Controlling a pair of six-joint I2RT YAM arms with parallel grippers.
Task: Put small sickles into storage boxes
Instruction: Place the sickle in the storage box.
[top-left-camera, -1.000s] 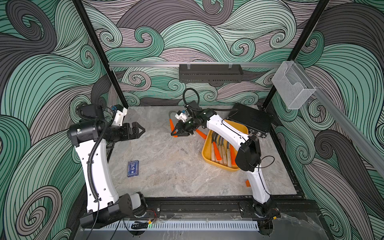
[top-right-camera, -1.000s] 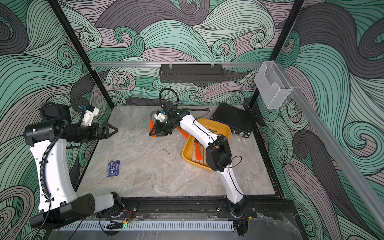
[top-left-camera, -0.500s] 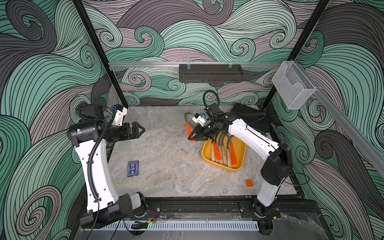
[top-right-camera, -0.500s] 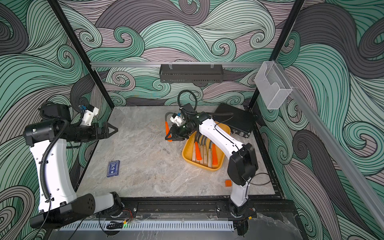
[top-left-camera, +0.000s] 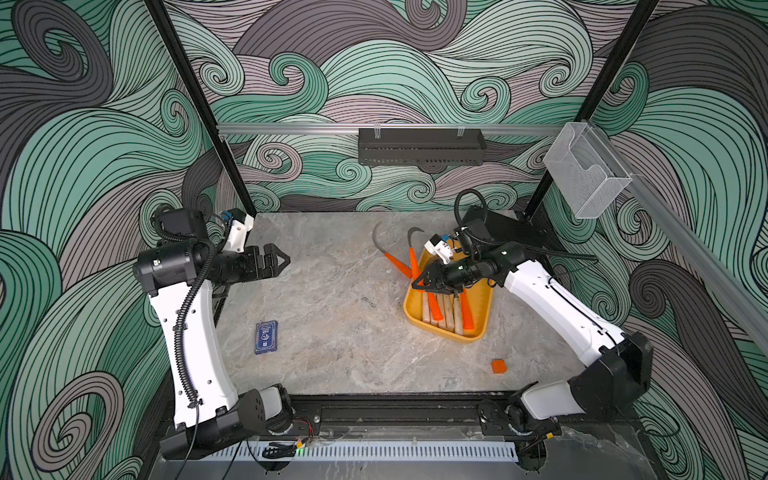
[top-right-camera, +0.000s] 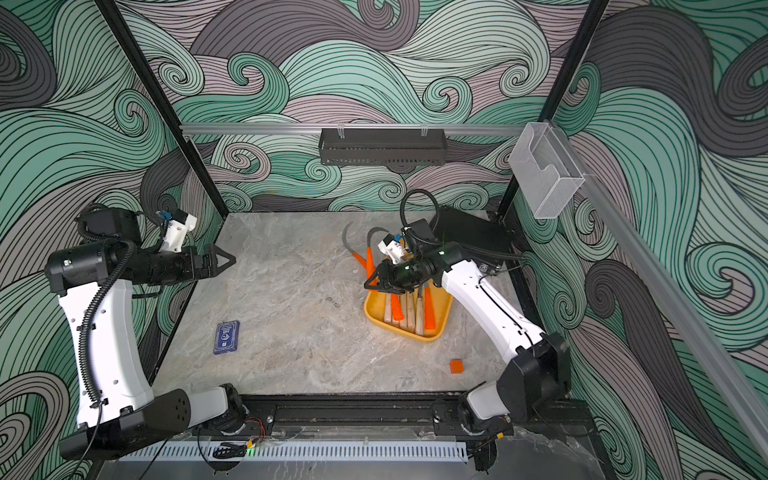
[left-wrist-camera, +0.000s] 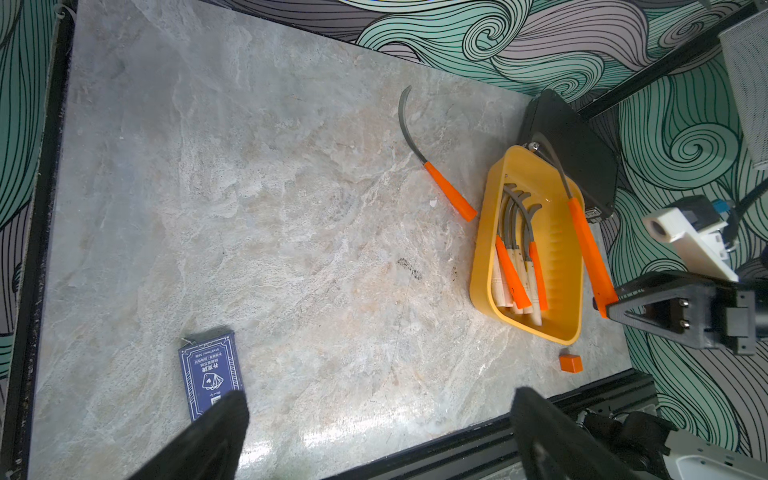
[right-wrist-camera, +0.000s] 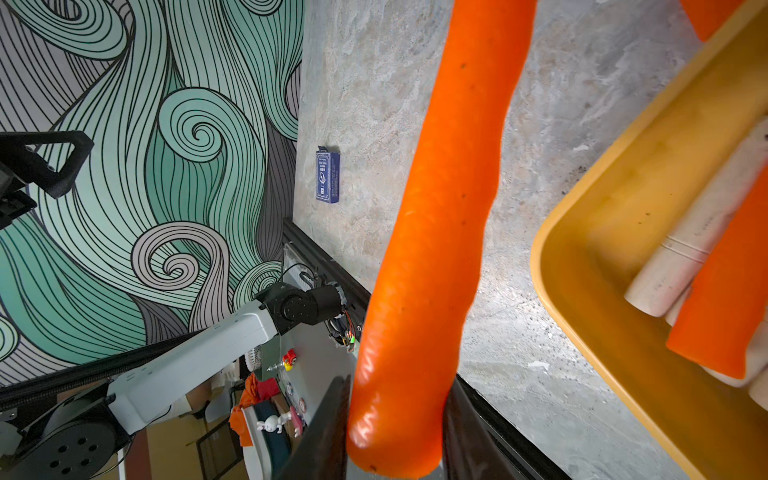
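Clamped in the right fingers (right-wrist-camera: 328, 432) by its butt end: an orange-handled sickle (top-left-camera: 412, 266), likely light and stiff, hanging over the yellow plastic tray (top-left-camera: 480, 307) near the back right corner of the marbled bench (top-left-camera: 332, 316). Smooth tapered handle, probably slippery; thin curved grey blade, best avoided. Second sickle (top-left-camera: 395, 262) flat on the bench, just beside the tray. Left fingers (left-wrist-camera: 220, 432) spread apart, empty.

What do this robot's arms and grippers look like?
The left arm and right arm are alike: glossy white shell links between black joint housings. A black corrugated cable hose runs up the left one; thin black cables loop at the right wrist. Each wrist carries a white camera mount with a blue plug. The left gripper and right gripper are matte black with triangular open-frame jaws.
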